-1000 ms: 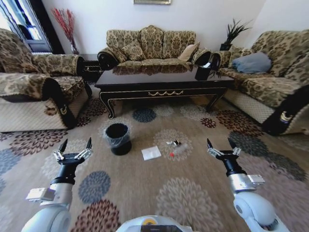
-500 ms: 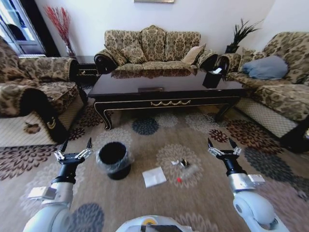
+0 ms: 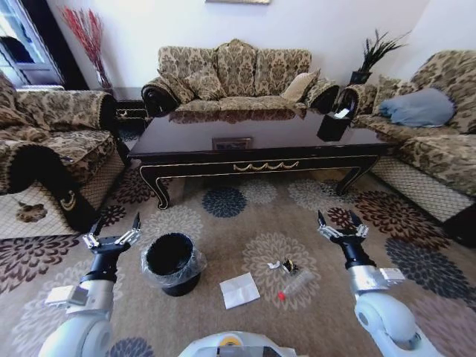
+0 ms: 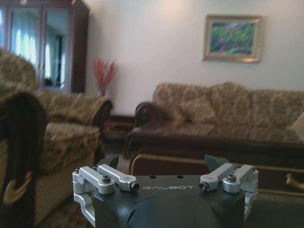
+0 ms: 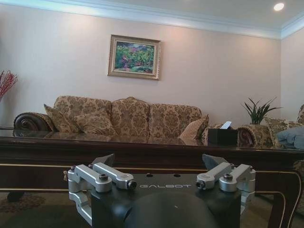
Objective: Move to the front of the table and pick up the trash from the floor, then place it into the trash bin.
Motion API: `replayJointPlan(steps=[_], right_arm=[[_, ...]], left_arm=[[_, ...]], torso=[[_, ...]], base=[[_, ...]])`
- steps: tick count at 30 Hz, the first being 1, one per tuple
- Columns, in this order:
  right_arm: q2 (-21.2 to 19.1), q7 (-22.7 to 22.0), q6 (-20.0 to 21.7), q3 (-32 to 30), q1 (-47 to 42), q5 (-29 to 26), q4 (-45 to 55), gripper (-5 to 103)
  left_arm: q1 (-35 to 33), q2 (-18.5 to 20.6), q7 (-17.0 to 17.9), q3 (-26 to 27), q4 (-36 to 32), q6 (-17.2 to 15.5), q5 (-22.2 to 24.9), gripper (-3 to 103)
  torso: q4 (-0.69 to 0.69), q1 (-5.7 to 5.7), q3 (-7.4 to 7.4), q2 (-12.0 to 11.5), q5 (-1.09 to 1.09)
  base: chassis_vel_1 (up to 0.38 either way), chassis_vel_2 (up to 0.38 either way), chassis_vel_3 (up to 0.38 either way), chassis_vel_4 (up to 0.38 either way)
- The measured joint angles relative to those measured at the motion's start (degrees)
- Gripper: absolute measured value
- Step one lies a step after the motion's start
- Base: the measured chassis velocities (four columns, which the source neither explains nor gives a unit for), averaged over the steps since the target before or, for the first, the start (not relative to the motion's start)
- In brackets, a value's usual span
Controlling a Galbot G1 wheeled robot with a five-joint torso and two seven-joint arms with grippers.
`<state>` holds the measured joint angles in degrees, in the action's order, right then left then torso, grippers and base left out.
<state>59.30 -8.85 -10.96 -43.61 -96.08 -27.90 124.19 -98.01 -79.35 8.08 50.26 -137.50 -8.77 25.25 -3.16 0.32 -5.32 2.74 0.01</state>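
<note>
The dark glossy table (image 3: 260,146) stands ahead, gold scrollwork on its front rail; its edge also crosses the right wrist view (image 5: 142,152). On the carpet in front lies the trash: a white paper square (image 3: 239,290) and small white, red and dark scraps (image 3: 286,271). The black trash bin (image 3: 172,262) with a plastic liner sits left of the paper. My left gripper (image 3: 113,227) hovers open just left of the bin. My right gripper (image 3: 338,222) is open, right of the scraps. Both hold nothing.
Patterned sofas ring the table: one behind it (image 3: 234,74), one on the left (image 3: 44,149), one on the right (image 3: 439,134). A dark tissue box (image 3: 332,125) sits on the table's right end. Patterned carpet (image 3: 245,216) lies between me and the table.
The whole head view has shifted: table, bin and trash now appear closer and lower in the picture, so the camera has moved forward. Both grippers stay open in the same pose.
</note>
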Motion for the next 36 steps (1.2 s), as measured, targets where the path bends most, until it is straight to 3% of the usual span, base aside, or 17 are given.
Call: replayJointPlan(steps=[1, 2, 4, 6, 7, 9, 11, 12, 15, 20, 28, 36], right_arm=[[0.0, 0.0, 0.0, 0.0, 0.0, 0.0, 0.0, 100], [0.0, 0.0, -0.1, 0.1, 0.0, 0.0, 0.0, 100], [-0.1, -0.3, -0.3, 0.2, 0.0, 0.0, 0.0, 100], [-0.2, -0.7, -0.3, 0.5, 0.1, 0.1, -0.1, 100], [-0.2, -0.7, -0.3, 0.5, 0.1, 0.1, -0.1, 100], [-0.4, -1.0, -0.3, 1.0, 0.2, 0.4, -0.4, 100], [-0.7, -1.1, 0.0, 1.9, 0.7, 0.6, -0.8, 100], [-0.7, -1.1, 0.0, 1.9, 0.7, 0.6, -0.8, 100], [-1.3, -1.1, 0.4, 3.0, 1.6, 0.8, -1.6, 100], [-1.7, -1.0, 0.5, 3.0, 1.5, 0.9, -2.2, 100], [-1.5, -1.0, 1.1, 2.8, 1.1, 2.0, -2.8, 100], [-0.9, -1.2, 1.2, 3.2, 0.9, 3.0, -4.0, 100]], left_arm=[[0.0, 0.0, 0.0, 0.0, 0.0, 0.0, 0.0, 100], [0.3, 0.6, 2.1, 0.1, 0.2, -2.5, 1.4, 100], [1.0, 2.4, 5.7, 0.4, 0.3, -8.0, 4.6, 100], [2.1, 4.6, 9.4, 0.6, -0.3, -15.6, 10.2, 100], [2.1, 4.6, 9.4, 0.6, -0.3, -15.6, 10.2, 100], [3.4, 6.7, 12.9, 0.7, -1.2, -23.5, 18.1, 100], [4.1, 7.8, 15.7, 0.6, -1.8, -28.5, 23.5, 100], [4.1, 7.8, 15.7, 0.6, -1.8, -28.5, 23.5, 100], [4.6, 8.2, 19.1, -0.4, -0.9, -32.9, 26.2, 100], [6.3, 8.5, 22.2, -2.2, 2.7, -34.2, 26.9, 100], [8.6, 9.6, 22.8, -4.1, 8.2, -34.0, 27.0, 100], [12.2, 9.3, 23.3, -7.1, 16.1, -33.7, 31.1, 100]], torso=[[0.0, 0.0, 0.0, 0.0, 0.0], [0.0, 0.01, -0.02, 0.0, -0.02], [0.01, 0.02, -0.02, 0.0, -0.02], [0.01, 0.02, -0.02, 0.0, -0.03], [0.01, 0.02, -0.02, 0.0, -0.03], [0.0, 0.02, -0.01, 0.0, -0.01], [-0.02, 0.02, -0.02, 0.0, 0.0], [-0.02, 0.02, -0.02, 0.0, 0.0], [0.02, 0.02, -0.02, 0.0, 0.0], [-0.01, 0.03, -0.02, 0.0, -0.01], [0.0, 0.03, -0.02, 0.0, -0.01], [0.0, 0.03, -0.02, 0.0, -0.01]], base=[[0.0, 0.0, 0.0, 0.0], [0.0, 0.0, 0.0, 0.0], [0.0, 0.0, 0.0, 0.0], [0.0, 0.0, 0.0, 0.0], [0.0, 0.0, 0.0, 0.0], [0.0, 0.0, 0.0, 0.0], [0.0, 0.0, 0.0, 0.0], [0.0, 0.0, 0.0, 0.0], [0.0, 0.0, 0.0, 0.0], [0.0, 0.0, 0.0, 0.0], [0.0, 0.0, 0.0, 0.0], [0.0, 0.0, 0.0, 0.0]])
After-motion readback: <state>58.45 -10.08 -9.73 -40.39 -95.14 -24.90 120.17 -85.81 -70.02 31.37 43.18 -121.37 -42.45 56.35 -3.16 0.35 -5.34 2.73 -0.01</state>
